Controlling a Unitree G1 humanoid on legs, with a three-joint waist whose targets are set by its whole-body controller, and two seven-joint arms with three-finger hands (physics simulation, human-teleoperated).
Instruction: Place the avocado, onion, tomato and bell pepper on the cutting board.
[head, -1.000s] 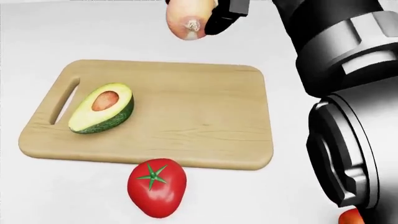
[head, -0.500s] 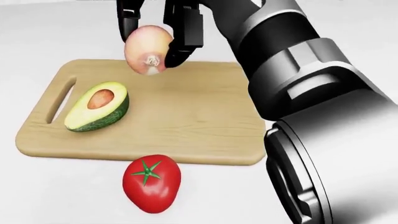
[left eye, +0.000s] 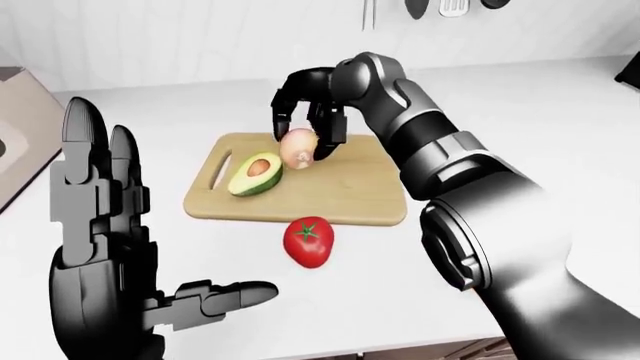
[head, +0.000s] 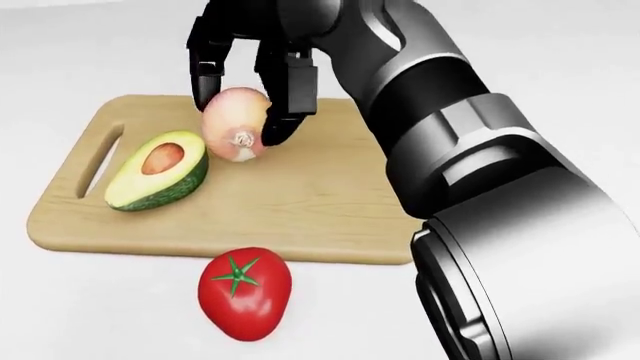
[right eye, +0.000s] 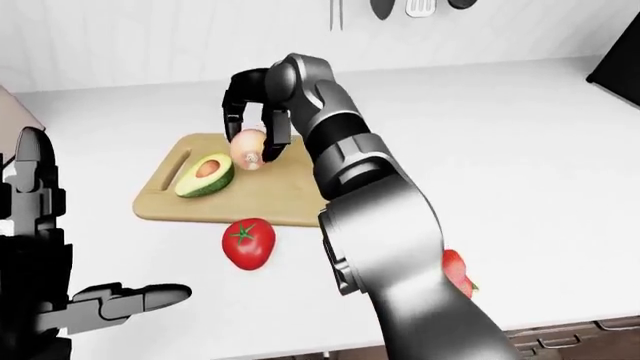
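Right hand (head: 250, 71), black and three-fingered, clenched round pale pinkish round onion (head: 236, 124), held low over light wooden cutting board (head: 320, 195), just beside green halved avocado (head: 158, 171). Could roll on release, being round, and knock that avocado or leave the board. Root end aimed toward the head view's bottom and slightly down; long axis tilted, not upright. Glossy red tomato (head: 244, 292) lying on white desk (head: 90, 300), just off the board's lower edge. Left hand (left eye: 120, 247) splayed, grasping nothing.

Glossy black segmented right hand (head: 250, 71) and left hand (left eye: 105, 247) (three blocky fingers each), silver-grey ringed arms.
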